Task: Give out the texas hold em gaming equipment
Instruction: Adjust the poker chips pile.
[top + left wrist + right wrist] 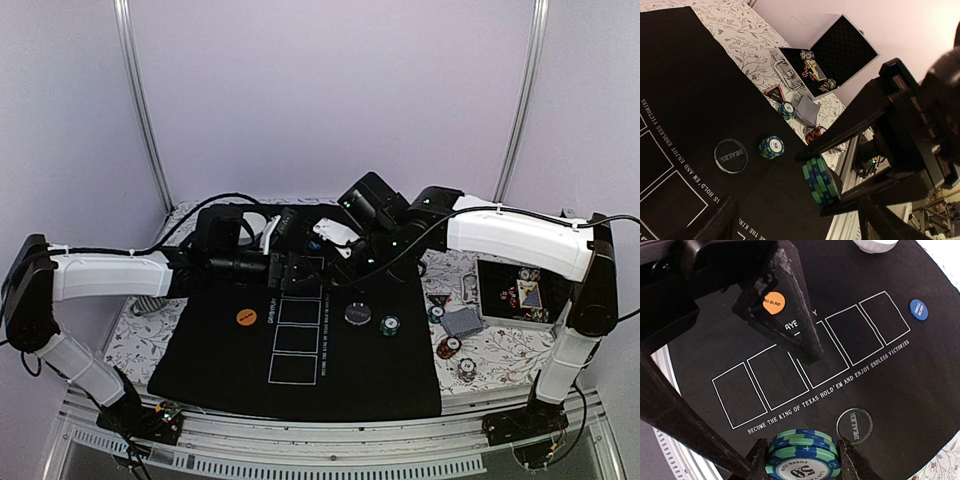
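My right gripper [802,462] is shut on a short stack of green-and-blue poker chips [802,452], held above the black mat [880,370] near the clear dealer button [854,424]. In the left wrist view the same stack [820,180] hangs edge-on in the right arm's fingers, roughly between my left gripper's [797,205] own fingers, which stand wide open and touch nothing. A second teal stack [771,147] lies on the mat by the dealer button [731,155]. The orange disc [773,303] and blue disc [918,310] rest on the mat.
An open metal case [827,57] with chips stands on the floral cloth at the right. Beside it lie a card deck [805,111], a small triangle [773,92] and loose chips [786,109]. The white bowl [875,244] sits at the mat's far edge.
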`<state>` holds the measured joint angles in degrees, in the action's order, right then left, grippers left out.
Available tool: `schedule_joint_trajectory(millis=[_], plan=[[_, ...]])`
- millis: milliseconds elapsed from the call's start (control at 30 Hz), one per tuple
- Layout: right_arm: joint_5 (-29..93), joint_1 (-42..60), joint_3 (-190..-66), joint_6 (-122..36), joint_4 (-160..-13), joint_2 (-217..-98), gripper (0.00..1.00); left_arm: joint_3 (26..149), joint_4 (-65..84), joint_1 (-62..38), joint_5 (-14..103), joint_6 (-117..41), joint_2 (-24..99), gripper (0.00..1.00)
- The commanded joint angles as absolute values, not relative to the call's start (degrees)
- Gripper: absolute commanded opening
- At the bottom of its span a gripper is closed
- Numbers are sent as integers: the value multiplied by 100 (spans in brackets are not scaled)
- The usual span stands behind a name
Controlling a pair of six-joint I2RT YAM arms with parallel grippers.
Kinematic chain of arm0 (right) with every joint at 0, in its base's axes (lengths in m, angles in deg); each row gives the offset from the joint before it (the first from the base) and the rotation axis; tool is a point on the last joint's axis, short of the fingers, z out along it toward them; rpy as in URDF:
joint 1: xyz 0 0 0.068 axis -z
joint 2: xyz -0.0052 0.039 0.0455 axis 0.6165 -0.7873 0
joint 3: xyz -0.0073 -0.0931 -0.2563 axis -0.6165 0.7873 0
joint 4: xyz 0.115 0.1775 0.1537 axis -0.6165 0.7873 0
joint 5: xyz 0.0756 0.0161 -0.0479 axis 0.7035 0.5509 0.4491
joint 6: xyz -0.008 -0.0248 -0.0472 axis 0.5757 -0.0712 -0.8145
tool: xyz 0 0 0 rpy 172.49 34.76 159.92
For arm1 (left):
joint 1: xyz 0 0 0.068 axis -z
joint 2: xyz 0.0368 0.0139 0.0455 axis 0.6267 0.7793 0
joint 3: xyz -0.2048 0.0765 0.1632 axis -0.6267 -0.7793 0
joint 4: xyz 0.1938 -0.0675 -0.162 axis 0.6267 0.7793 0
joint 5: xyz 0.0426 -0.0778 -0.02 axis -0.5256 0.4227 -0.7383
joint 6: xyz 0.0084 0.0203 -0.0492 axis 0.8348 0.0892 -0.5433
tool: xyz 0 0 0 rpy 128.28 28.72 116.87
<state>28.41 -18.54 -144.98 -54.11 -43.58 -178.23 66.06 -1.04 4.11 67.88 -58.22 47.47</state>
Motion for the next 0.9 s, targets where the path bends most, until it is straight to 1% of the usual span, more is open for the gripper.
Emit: schedule_joint_trajectory(millis=[0,200,333,400,533,600,733,867], plan=[[3010,-1878,-14495,-5497,-4779,-17763,3,6523,-735,451,7194,-6217,4833,83],[2971,-1974,-14508,-5512,-4846,-17792,3,6583,-719,454,7259,-6286,5029,76],[2894,-1975,-14509,-5541,-4880,-17791,3,6704,-461,459,7212,-6244,5144,66],[2864,-1978,-14513,-5548,-4906,-17808,3,6816,-211,461,7174,-6151,5222,64],[2719,-1985,-14524,-5534,-4908,-17849,3,6892,-51,459,7163,-6093,5312,63],[2646,-1983,-14556,-5547,-4893,-17871,3,6906,-80,454,7191,-6103,5331,63],[2190,-1894,-14679,-5551,-4754,-18043,3,6966,11,410,7008,-5985,5226,73],[2299,-1528,-15022,-5540,-4473,-18403,2,7028,338,156,6498,-5782,4944,80]])
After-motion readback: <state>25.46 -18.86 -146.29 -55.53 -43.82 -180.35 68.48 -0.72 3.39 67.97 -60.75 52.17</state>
